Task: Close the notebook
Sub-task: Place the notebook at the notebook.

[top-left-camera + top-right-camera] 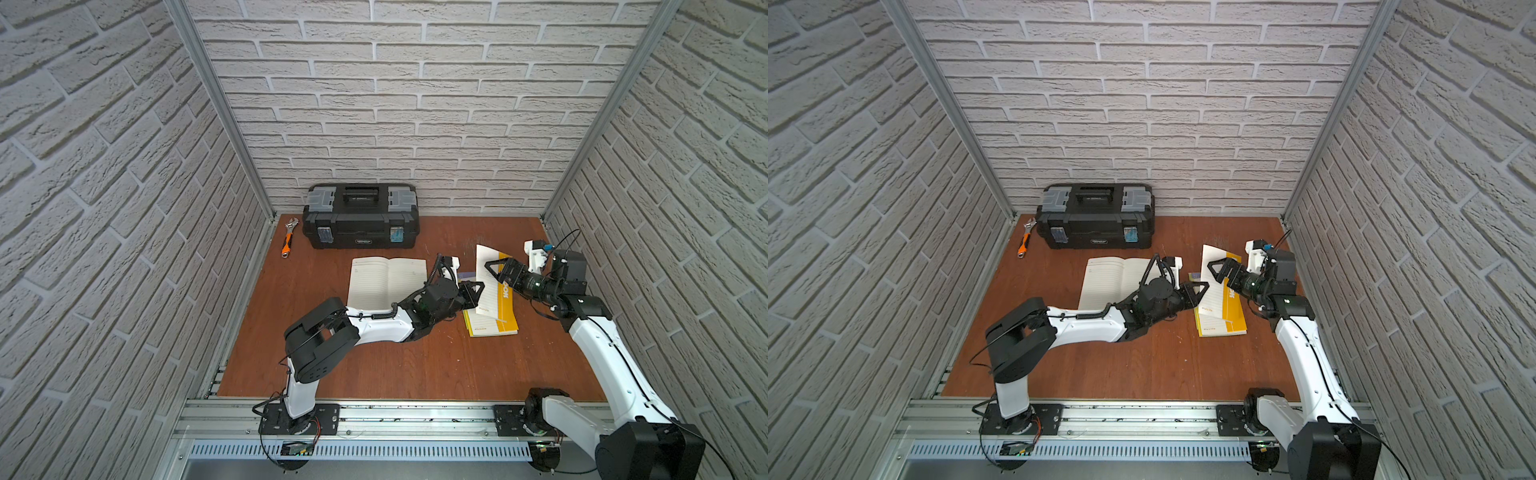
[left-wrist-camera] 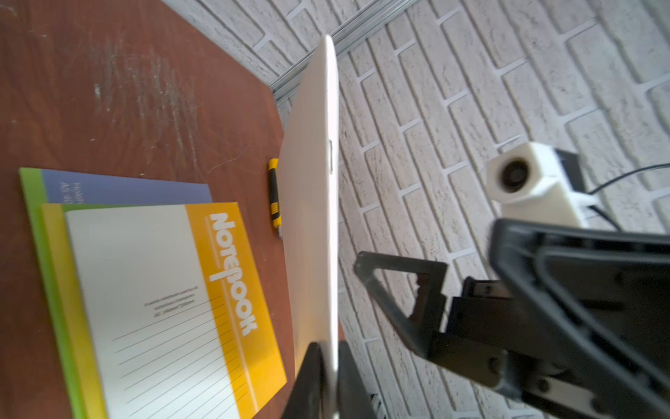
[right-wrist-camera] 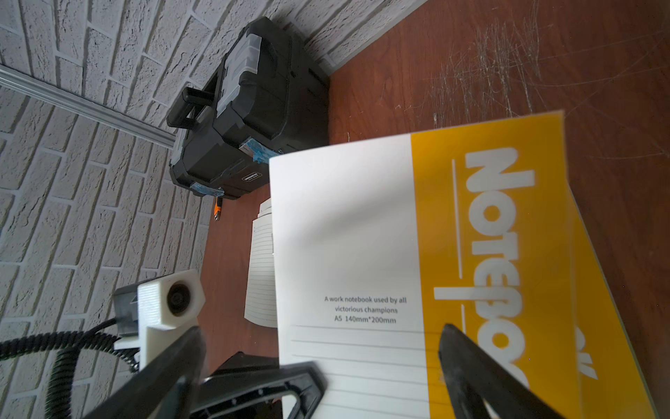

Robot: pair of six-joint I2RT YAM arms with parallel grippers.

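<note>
A yellow-and-white notebook (image 1: 484, 257) (image 1: 1208, 253) (image 3: 344, 225) stands raised, almost on edge, over a stack at the right. In the left wrist view it shows edge-on as a thin white sheet (image 2: 311, 181). I cannot tell whether only its cover is raised. My left gripper (image 1: 482, 285) (image 1: 1205, 285) (image 2: 328, 348) is shut on its upper edge. On the sheet's printed side, my right gripper (image 1: 492, 270) (image 1: 1214, 266) (image 3: 321, 328) stands open, apart from it. A second notebook (image 1: 374, 278) (image 1: 1113, 278) (image 3: 259, 261) lies open at the centre, lined pages up.
Under the raised sheet lie a closed yellow notebook (image 2: 145, 272) and green (image 2: 29, 188) and blue (image 2: 127, 188) ones. A yellow-black utility knife (image 2: 273, 196) lies beside them. A black toolbox (image 1: 360, 216) and an orange wrench (image 1: 288, 239) sit at the back. The right wall is near.
</note>
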